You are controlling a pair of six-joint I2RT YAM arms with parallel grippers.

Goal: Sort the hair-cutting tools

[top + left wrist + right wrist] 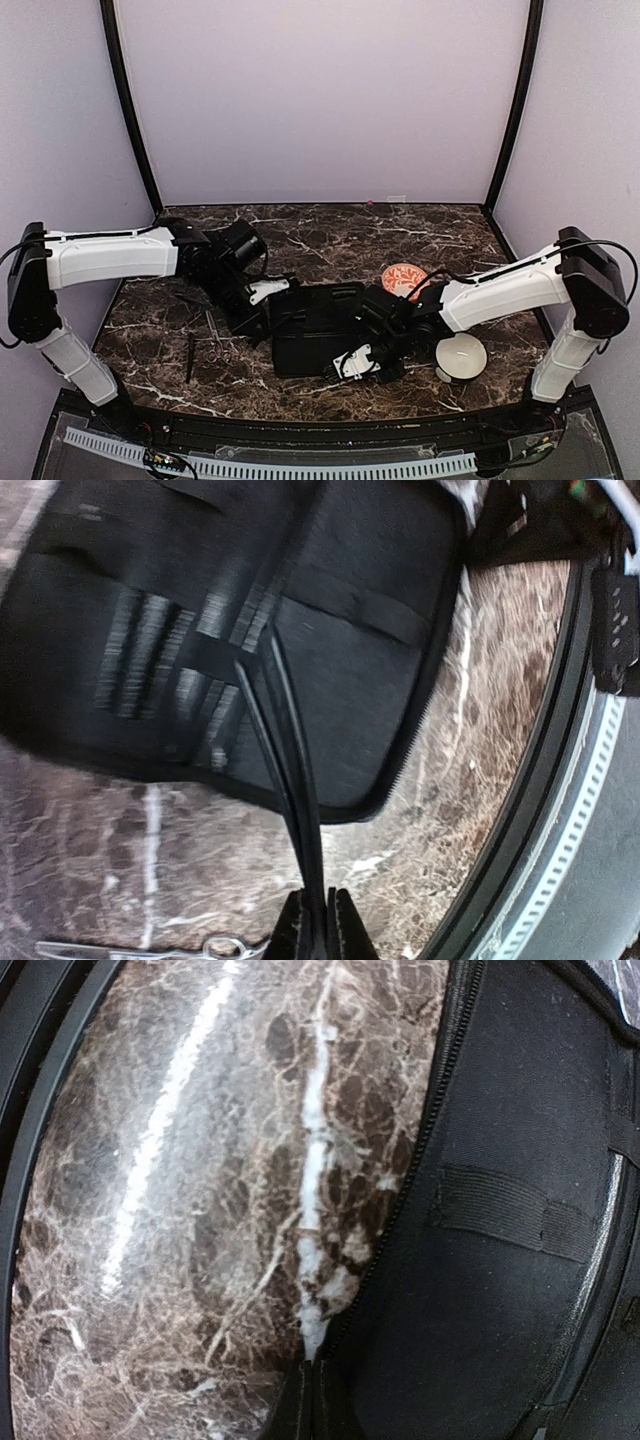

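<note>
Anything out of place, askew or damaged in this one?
Nothing spilled or broken. The black case lies open mid-table, its near edge pinched by the right tool; the left tool clamps a slim dark stick over it. Scissors lie loose beside it.

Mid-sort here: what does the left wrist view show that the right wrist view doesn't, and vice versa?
Left wrist only: the left end effector shut on a slim dark tool pointing into the open black case, and silver scissors on the marble table. Right wrist only: a close-up of the right end effector pinching the zipper edge. Both: the case and the table.
</note>
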